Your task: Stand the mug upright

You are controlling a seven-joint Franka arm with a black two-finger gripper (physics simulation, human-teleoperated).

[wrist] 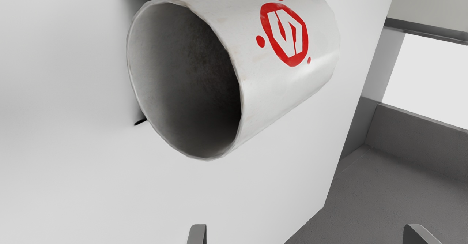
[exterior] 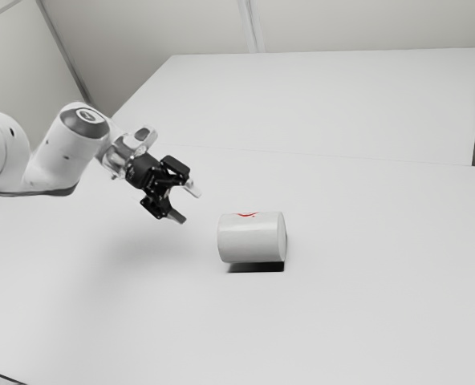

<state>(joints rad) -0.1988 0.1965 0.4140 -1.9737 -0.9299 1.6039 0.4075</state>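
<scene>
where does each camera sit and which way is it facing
Exterior view: beside the arm, looking down across the white table at the mug lying on its side; the arm reaches in from the view's left, its fingers apart.
Wrist view: on the arm's hand, looking out past the fingers into the mug's open mouth; two fingertips show at the bottom edge.
Shared: the mug, its red print, the table and the fingers.

Pale walls (exterior: 173, 24); grey floor (wrist: 387, 200); white table (exterior: 366, 321).
</scene>
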